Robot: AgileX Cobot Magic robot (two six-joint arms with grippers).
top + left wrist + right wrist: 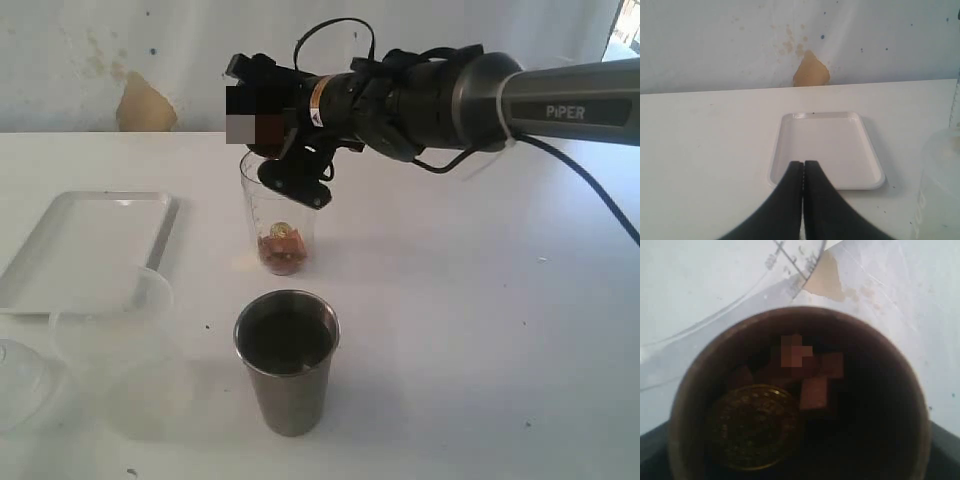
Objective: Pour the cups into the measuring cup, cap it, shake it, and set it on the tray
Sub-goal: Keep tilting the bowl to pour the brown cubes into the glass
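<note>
Tray (pixel 90 250) far left on the table (pixel 480 350), left gripper (pixel 803 167) pointed at it, fingers pressed together. Frosted container (pixel 110 345) just beside the tray. Steel tumbler (pixel 287 360) upright mid-table, measuring cup (pixel 280 225) right behind, brown bits (pixel 283 255) at its bottom. Right gripper (pixel 275 128) clamped on wooden cup (pixel 880 405), tipped over the measuring cup's mouth.

A white rectangular tray (pixel 90 250) lies on the white counter (pixel 480 330). The tall steel tumbler (pixel 287 365) gleams grey, dark inside. The rounded wooden cup (pixel 890 390) is glossy brown, with a stippled gold disc (pixel 757 427) inside. The left fingers (pixel 787 200) are black.
</note>
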